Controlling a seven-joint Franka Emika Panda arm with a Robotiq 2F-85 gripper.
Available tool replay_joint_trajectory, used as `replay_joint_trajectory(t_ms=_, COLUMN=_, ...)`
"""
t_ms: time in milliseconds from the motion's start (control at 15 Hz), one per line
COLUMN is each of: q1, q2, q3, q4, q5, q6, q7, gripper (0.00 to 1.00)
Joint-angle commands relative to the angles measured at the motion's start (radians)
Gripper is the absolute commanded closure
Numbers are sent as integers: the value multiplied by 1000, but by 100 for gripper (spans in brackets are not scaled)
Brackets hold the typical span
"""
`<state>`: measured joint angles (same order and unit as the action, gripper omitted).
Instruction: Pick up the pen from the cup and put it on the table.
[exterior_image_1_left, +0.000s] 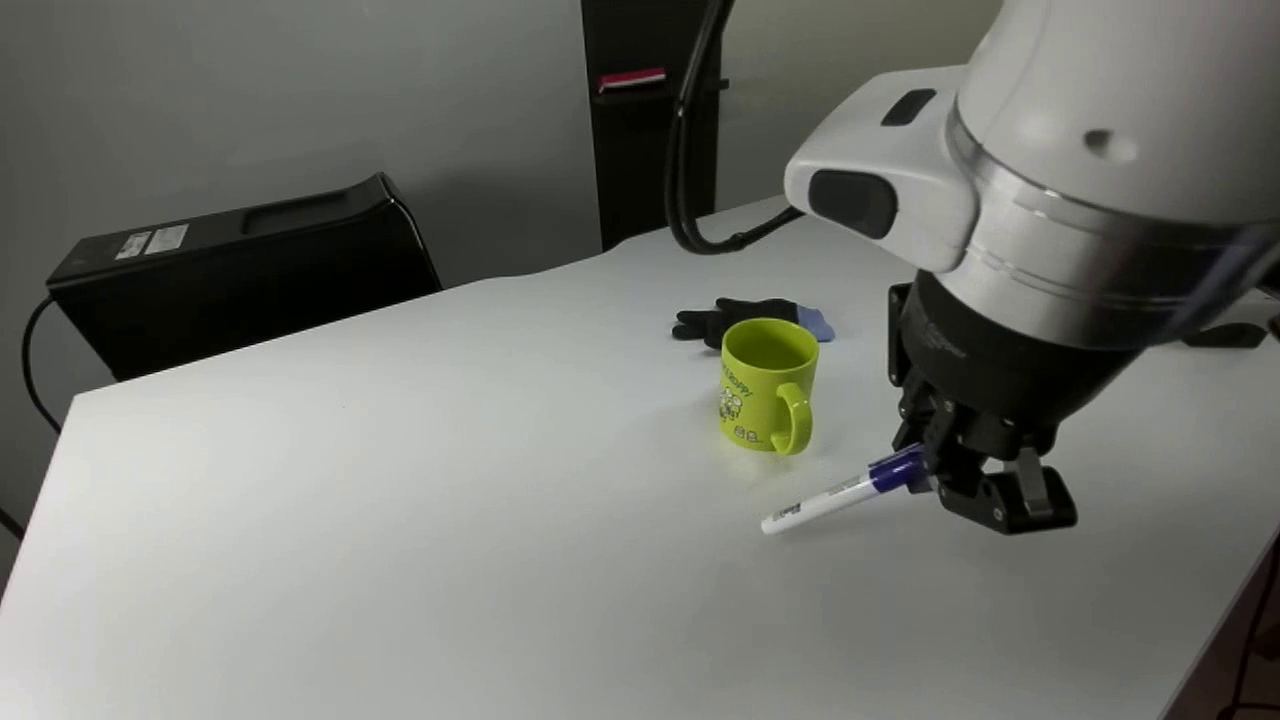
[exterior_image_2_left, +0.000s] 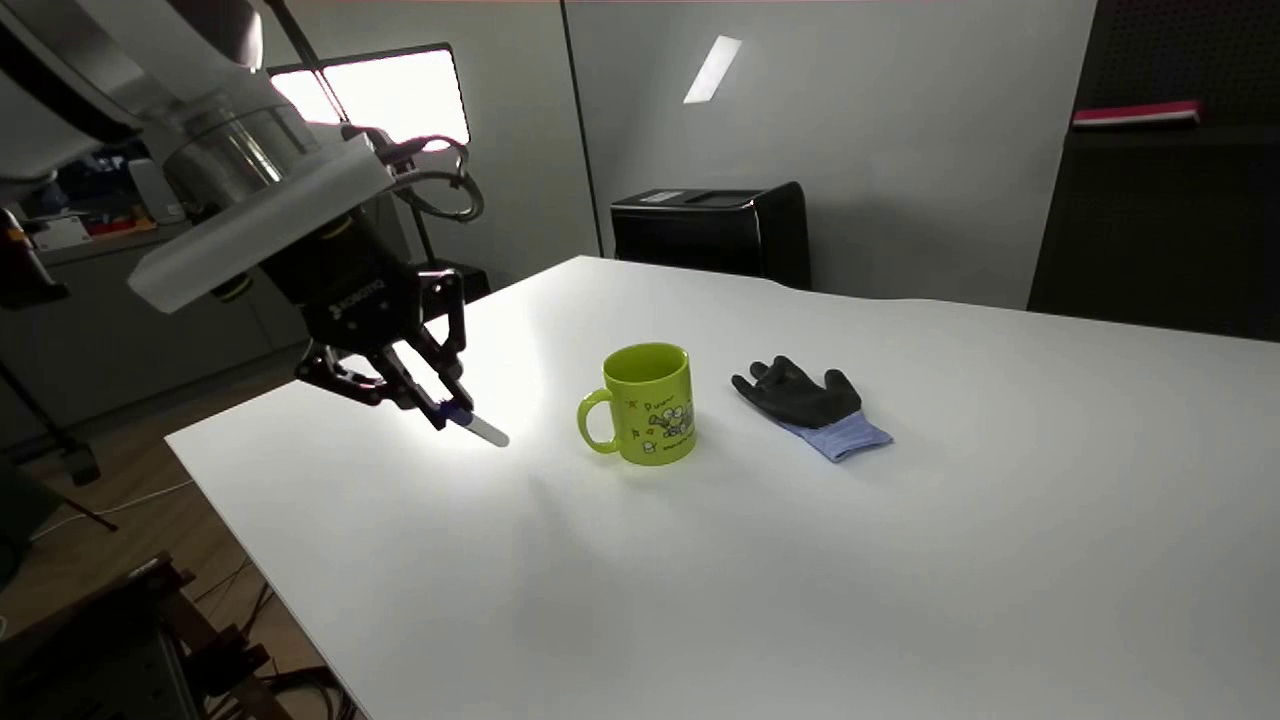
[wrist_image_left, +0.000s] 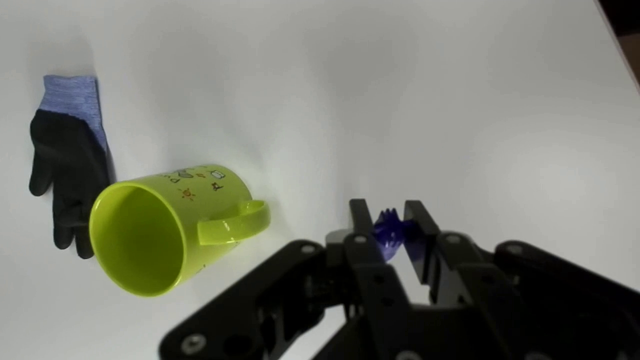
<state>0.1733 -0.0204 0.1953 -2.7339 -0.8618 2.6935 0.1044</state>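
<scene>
The pen (exterior_image_1_left: 832, 498) is a white marker with a purple cap. My gripper (exterior_image_1_left: 925, 468) is shut on its capped end, and the white barrel slants down toward the table (exterior_image_1_left: 400, 520). In the wrist view the purple cap (wrist_image_left: 388, 233) sits between the two fingertips (wrist_image_left: 389, 220); the barrel is mostly hidden there. The pen's white end (exterior_image_2_left: 488, 431) also shows in an exterior view. Whether its tip touches the table I cannot tell. The yellow-green cup (exterior_image_1_left: 752, 395) stands upright beside the gripper, its handle toward the gripper; its visible inside in the wrist view (wrist_image_left: 137, 240) is empty.
A black and blue glove (exterior_image_2_left: 800, 395) lies on the table beside the cup, and it shows in the wrist view (wrist_image_left: 70, 160). A black box-like device (exterior_image_1_left: 250, 270) stands behind the table's far edge. A table edge (wrist_image_left: 620, 55) shows at the wrist view's upper right.
</scene>
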Motion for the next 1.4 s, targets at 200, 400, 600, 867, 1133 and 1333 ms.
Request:
replay_joint_trajectory(t_ms=200, q1=-11, q2=65, q3=-13, q4=-3, q5=-46, q6=-28, q7=26, gripper=95)
replay_joint_trajectory(t_ms=400, q1=-21, q2=93, q3=-32, q4=12, q5=-82, q6=-46, q7=22, gripper=95)
replay_joint_trajectory(t_ms=600, q1=-32, q2=113, q3=-57, q4=30, q5=-126, q6=-59, q7=19, gripper=95)
replay_joint_trajectory(t_ms=867, q1=-50, q2=174, q3=-86, q4=69, q5=-123, q6=-106, q7=-41, gripper=95)
replay_joint_trajectory(t_ms=1133, q1=-66, q2=266, q3=-87, q4=120, q5=4, q6=-206, q7=-218, gripper=95)
replay_joint_trajectory(t_ms=1333, q1=-76, q2=317, q3=-76, q4=167, q5=129, q6=-282, q7=-385, gripper=95)
